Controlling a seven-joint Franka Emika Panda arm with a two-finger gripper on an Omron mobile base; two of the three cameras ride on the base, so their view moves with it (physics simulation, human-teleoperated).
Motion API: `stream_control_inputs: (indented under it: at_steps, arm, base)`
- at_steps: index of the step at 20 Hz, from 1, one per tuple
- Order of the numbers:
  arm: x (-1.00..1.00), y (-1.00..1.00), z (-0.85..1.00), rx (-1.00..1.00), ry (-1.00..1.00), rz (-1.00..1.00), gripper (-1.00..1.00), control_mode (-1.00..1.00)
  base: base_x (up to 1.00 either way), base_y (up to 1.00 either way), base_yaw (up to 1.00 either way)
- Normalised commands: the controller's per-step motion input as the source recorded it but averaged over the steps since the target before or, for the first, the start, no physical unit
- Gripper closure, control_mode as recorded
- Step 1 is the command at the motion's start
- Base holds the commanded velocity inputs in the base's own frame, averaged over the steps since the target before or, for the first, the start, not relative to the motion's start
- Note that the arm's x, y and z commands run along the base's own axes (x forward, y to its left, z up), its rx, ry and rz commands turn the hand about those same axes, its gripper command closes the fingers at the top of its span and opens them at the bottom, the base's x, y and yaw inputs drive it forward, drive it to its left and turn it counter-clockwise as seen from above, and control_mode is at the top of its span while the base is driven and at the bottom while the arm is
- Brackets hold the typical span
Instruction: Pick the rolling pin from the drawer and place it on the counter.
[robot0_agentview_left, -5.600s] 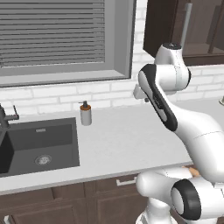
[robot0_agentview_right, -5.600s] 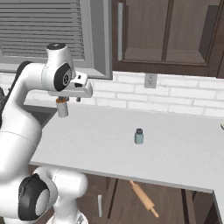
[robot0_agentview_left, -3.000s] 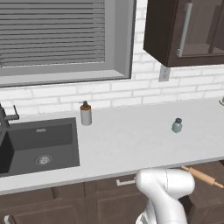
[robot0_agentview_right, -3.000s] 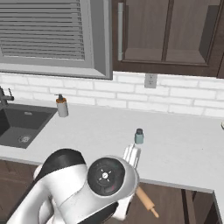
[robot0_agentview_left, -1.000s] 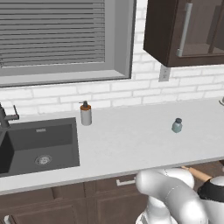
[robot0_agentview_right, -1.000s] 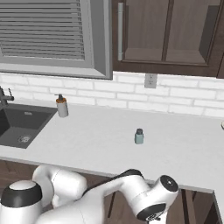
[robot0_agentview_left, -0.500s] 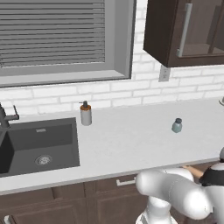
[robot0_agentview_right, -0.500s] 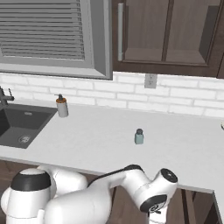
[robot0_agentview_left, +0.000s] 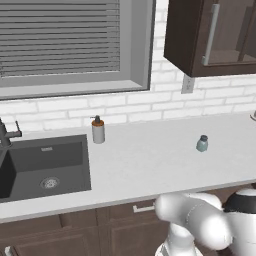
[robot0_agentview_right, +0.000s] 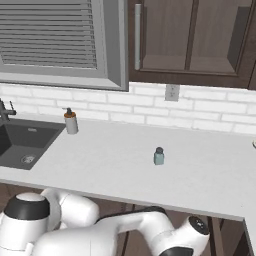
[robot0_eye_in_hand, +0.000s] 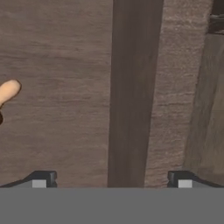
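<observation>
In the hand view, one rounded tan end of the rolling pin (robot0_eye_in_hand: 8, 91) pokes in at the left edge, lying on the brown wood of the drawer (robot0_eye_in_hand: 61, 65). The rest of the pin is out of frame. My gripper (robot0_eye_in_hand: 111, 181) looks straight at this wood, open, with its two dark fingertips (robot0_eye_in_hand: 41, 179) wide apart and nothing between them. The pin's end lies above and left of the left tip, apart from it. The pale counter (robot0_agentview_left: 150, 165) (robot0_agentview_right: 110, 160) stretches above my arm, which bends down below its front edge.
A teal-grey shaker jar (robot0_agentview_left: 202, 143) (robot0_agentview_right: 159, 156) stands on the counter's right half. A soap dispenser (robot0_agentview_left: 98, 131) (robot0_agentview_right: 71, 122) stands beside the dark sink (robot0_agentview_left: 45, 165) (robot0_agentview_right: 20, 142). A darker wooden band (robot0_eye_in_hand: 133, 87) runs down the hand view.
My arm has folded down from above the counter to below its front edge on the right. The rolling pin, seen earlier under the counter edge, is now covered by the arm in both base views.
</observation>
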Motion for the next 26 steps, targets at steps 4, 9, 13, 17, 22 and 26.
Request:
stream_control_inputs:
  at_steps: [4, 9, 13, 17, 22, 26]
  arm:
    - [-0.57, 0.15, 0.44, 0.00, -0.26, -0.13, -1.00, -1.00]
    - [0.57, 0.10, 1.00, -0.04, -0.36, -0.10, -1.00, -1.00]
    - [0.54, 0.24, 0.73, -0.02, -0.06, 0.03, -1.00, -1.00]
    - [0.00, 0.01, 0.16, 0.00, 0.00, 0.22, -1.00, -1.00]
    - [0.13, 0.02, 0.00, 0.00, 0.05, 0.18, -1.00, -1.00]
    - [0.03, 0.00, 0.00, 0.00, 0.00, 0.14, -1.00, -1.00]
  base:
    - [0.00, 0.00, 0.00]
    - [0.00, 0.00, 0.00]
    - [0.00, 0.00, 0.00]
    - [0.00, 0.00, 0.00]
    - [0.00, 0.00, 0.00]
    - [0.00, 0.00, 0.00]
